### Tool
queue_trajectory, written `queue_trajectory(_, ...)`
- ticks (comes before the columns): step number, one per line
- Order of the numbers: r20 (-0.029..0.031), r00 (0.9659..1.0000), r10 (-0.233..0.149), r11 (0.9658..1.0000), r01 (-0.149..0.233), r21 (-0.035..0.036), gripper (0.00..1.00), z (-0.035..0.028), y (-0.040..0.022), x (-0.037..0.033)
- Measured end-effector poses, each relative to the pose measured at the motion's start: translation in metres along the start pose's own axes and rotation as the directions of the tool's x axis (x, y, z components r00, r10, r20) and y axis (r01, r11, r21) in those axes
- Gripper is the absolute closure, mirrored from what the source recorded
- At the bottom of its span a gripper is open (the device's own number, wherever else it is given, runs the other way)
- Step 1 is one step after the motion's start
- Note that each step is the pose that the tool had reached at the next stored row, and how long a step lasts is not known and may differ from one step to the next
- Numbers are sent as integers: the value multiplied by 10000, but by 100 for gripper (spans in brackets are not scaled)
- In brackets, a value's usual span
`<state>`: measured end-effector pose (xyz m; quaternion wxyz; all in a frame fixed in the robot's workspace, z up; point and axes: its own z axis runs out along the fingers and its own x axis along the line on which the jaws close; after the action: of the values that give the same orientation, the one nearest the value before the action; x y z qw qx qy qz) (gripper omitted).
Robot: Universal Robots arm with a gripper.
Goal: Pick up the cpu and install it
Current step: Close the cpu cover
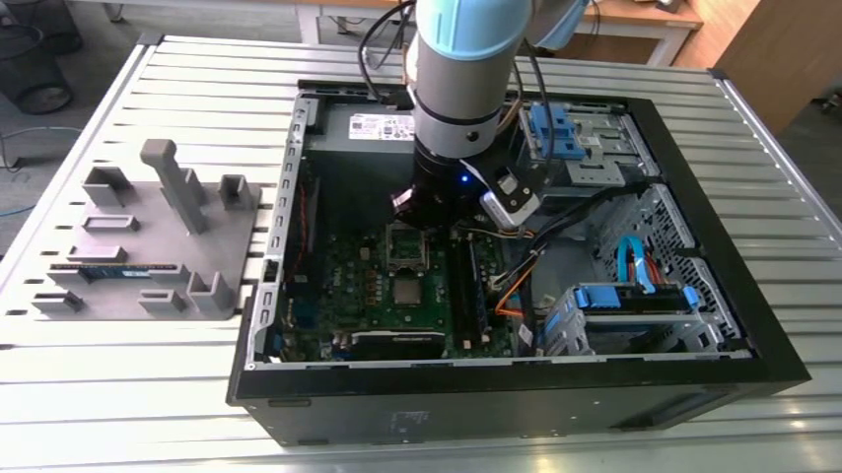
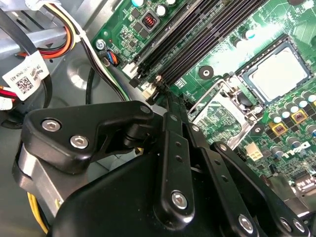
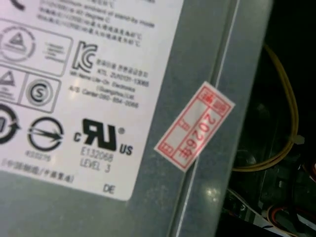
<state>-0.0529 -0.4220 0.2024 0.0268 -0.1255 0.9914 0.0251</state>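
Hovering over the motherboard [image 1: 394, 286], the gripper [image 2: 170, 98] shows fingers apparently pressed together; the cpu [image 2: 279, 74] sits in its socket; lowering should stay vertical

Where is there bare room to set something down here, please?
The slatted table is bare in front of the grey fixture at the exterior view's left, and beside the case at the exterior view's right. Inside the case, around the arm, it is crowded.

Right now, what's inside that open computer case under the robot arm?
A green motherboard with the cpu lying in its socket, plus cables and drive bays. The arm hides part of the board.
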Motion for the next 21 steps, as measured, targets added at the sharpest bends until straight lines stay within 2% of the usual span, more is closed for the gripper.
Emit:
queue_trajectory(7,15,10000,5,10000,-5,-58,89,-32,-6,1)
queue_trajectory(17,16,10000,0,10000,0,-63,89,-49,-14,2)
queue_trajectory(21,-4,9989,-471,9988,470,-93,89,-48,-14,1)
